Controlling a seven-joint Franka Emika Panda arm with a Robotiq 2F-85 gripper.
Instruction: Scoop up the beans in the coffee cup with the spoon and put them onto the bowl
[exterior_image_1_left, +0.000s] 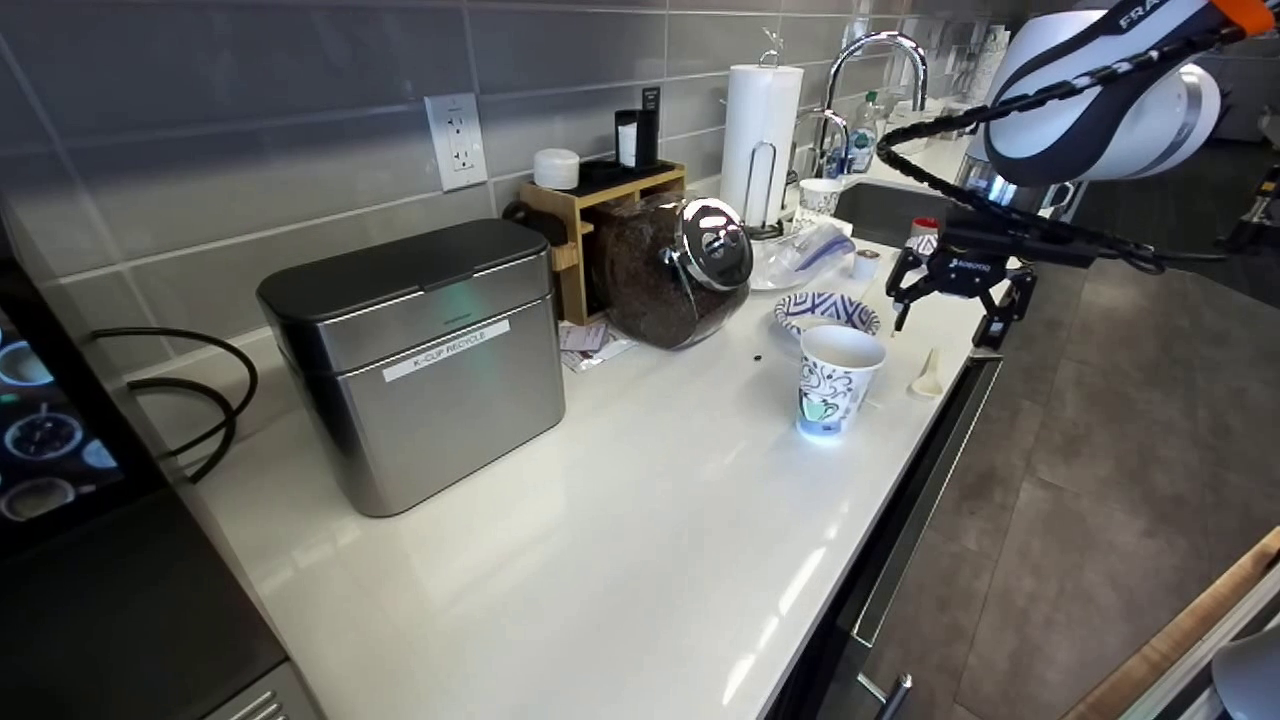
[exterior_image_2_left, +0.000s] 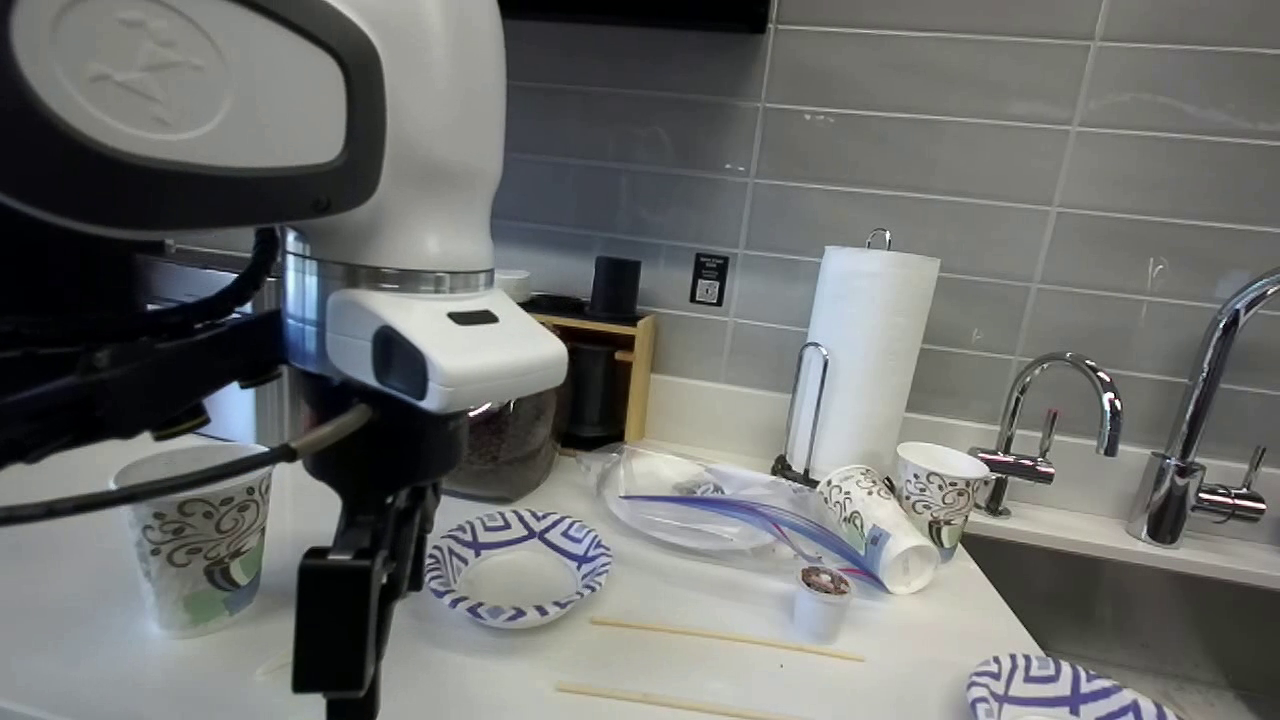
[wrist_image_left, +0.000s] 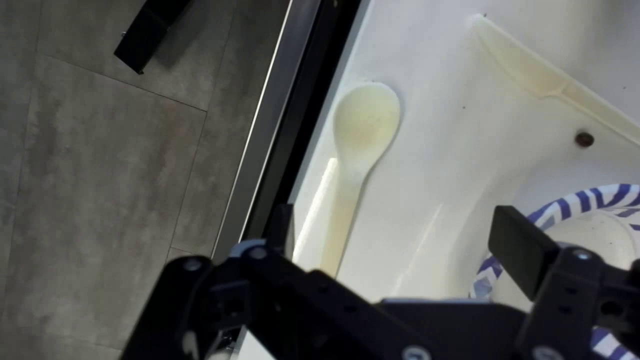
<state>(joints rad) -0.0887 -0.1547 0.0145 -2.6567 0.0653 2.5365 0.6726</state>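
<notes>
The coffee cup (exterior_image_1_left: 838, 385) stands upright on the counter; it also shows in an exterior view (exterior_image_2_left: 205, 545), and its contents are hidden. The bowl (exterior_image_1_left: 826, 303), white with blue patterning, sits beside it; it also shows in an exterior view (exterior_image_2_left: 500, 535) and partly in the wrist view (wrist_image_left: 575, 204). A cream spoon (wrist_image_left: 367, 125) lies flat near the counter's front edge; it also shows in an exterior view (exterior_image_1_left: 928, 375). My gripper (wrist_image_left: 402, 240) is wide open and empty above the counter, its fingers either side of the spoon handle's line. It also shows in an exterior view (exterior_image_1_left: 945, 328).
A cream plastic knife (wrist_image_left: 545, 75) and one dark bean (wrist_image_left: 584, 139) lie on the counter. The counter's front edge (wrist_image_left: 320, 125) runs close beside the spoon. Light sticks (exterior_image_2_left: 725, 638), a small pod (exterior_image_2_left: 822, 605), a plastic bag (exterior_image_2_left: 700, 510) and a glass jar (exterior_image_1_left: 650, 270) are around.
</notes>
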